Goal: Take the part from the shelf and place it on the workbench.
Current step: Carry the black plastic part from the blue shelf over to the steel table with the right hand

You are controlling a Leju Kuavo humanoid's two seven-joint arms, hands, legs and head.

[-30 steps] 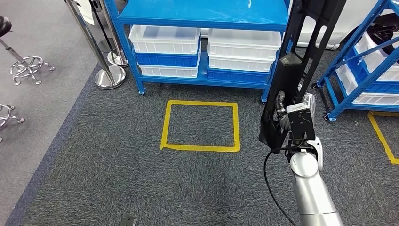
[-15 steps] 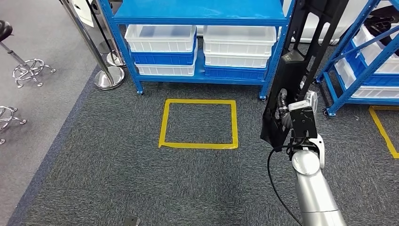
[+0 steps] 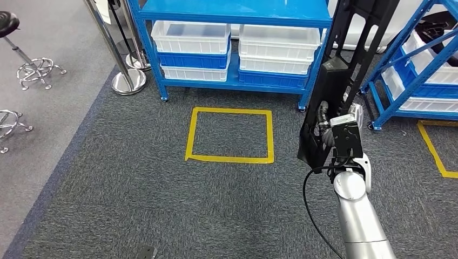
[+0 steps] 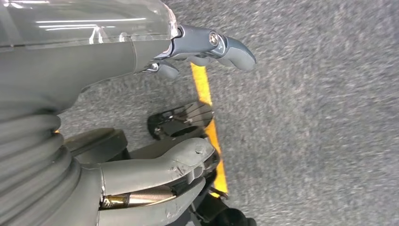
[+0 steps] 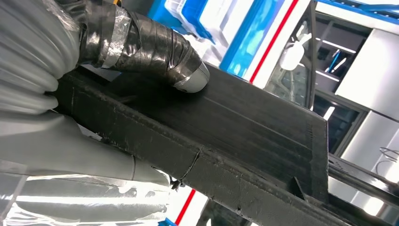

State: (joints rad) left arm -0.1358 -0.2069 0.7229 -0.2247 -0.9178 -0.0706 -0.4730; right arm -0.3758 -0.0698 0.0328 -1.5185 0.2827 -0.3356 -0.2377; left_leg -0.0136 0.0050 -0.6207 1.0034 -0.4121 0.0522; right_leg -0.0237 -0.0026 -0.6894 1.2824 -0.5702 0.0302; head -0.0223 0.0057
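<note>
**A:** What is the robot holding?

**B:** Its right hand (image 3: 330, 132) grips a long black part (image 3: 345, 70), a flat-sided beam with open cut-outs along its upper length. In the head view the part stands nearly upright in front of the silver right arm (image 3: 356, 216), leaning slightly so its upper end runs out of the picture. In the right wrist view, a thumb wrapped in dark tape presses on the part's (image 5: 226, 141) broad black face, with the rest of the hand (image 5: 56, 113) closed around its edge.

**A:** And the other hand?

**B:** The left hand (image 4: 141, 141) hangs over the floor. Its fingers are loosely apart and it holds nothing.

**A:** Where is all this happening?

**B:** On dark grey carpet (image 3: 135, 199). A square of yellow tape (image 3: 229, 135) marks the floor ahead, to the left of the part. Beyond it stands a blue shelf (image 3: 232, 11) with white and blue bins (image 3: 192, 48) stacked on its low level. A second blue shelf (image 3: 410, 65) with similar bins stands to the right. At the far left are chrome posts (image 3: 127, 81) on round bases and stools (image 3: 32, 70) with chrome legs.
</note>
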